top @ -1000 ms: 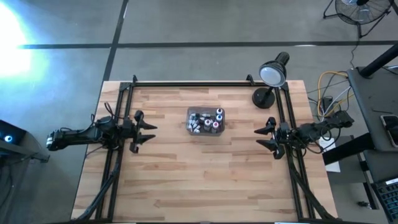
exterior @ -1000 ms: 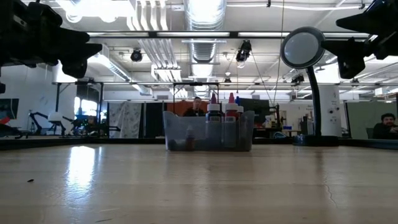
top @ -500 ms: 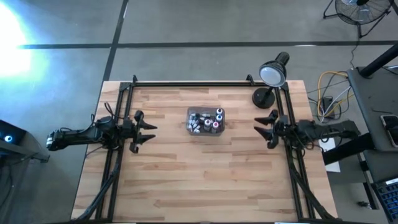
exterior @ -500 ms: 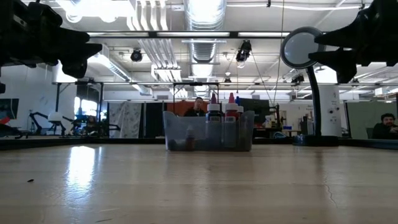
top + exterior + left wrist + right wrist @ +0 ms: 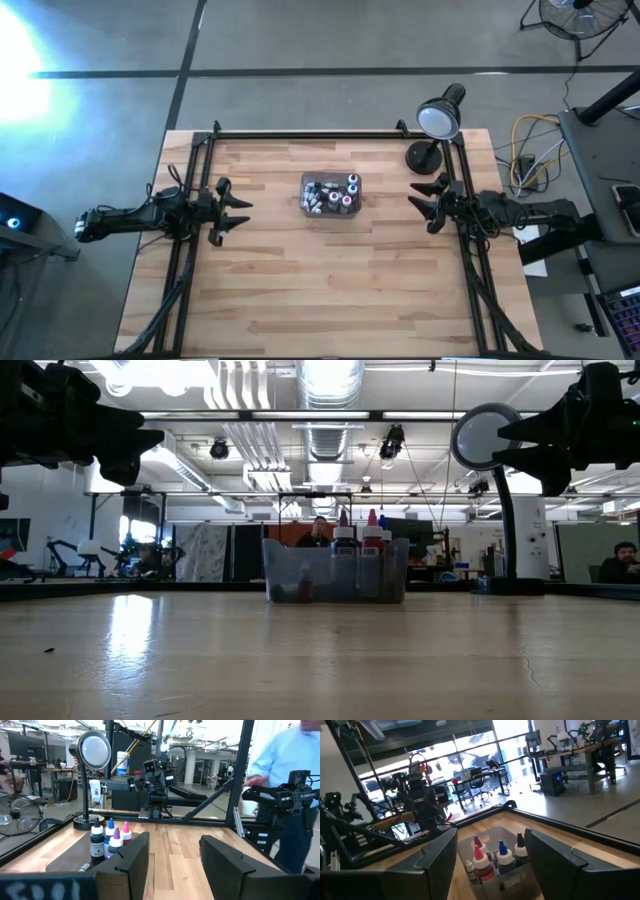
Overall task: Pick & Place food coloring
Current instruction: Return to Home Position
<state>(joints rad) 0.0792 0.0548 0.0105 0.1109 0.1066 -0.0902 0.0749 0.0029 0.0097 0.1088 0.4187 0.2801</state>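
Several food coloring bottles (image 5: 333,194) stand and lie in a clear grey tray (image 5: 308,183) at the middle of the wooden table. Their blue, red, pink and black caps show above the tray wall (image 5: 335,578). My left gripper (image 5: 240,213) hovers open above the table's left side, pointing level at the tray (image 5: 65,857) and its bottles (image 5: 107,840). Above the right side my right gripper (image 5: 421,204) is open too and faces the bottles (image 5: 492,857). Nothing lies between either pair of fingers.
A black desk lamp (image 5: 438,122) stands at the far right corner, close behind my right gripper. Black frame rails (image 5: 320,134) run along the far, left and right edges. A person in a light blue shirt (image 5: 280,770) stands beyond the table.
My right gripper has swung a little toward the table's far edge, turning from a slant toward the near side until it points at the tray. It has stayed open. The tray and its bottles have kept still.
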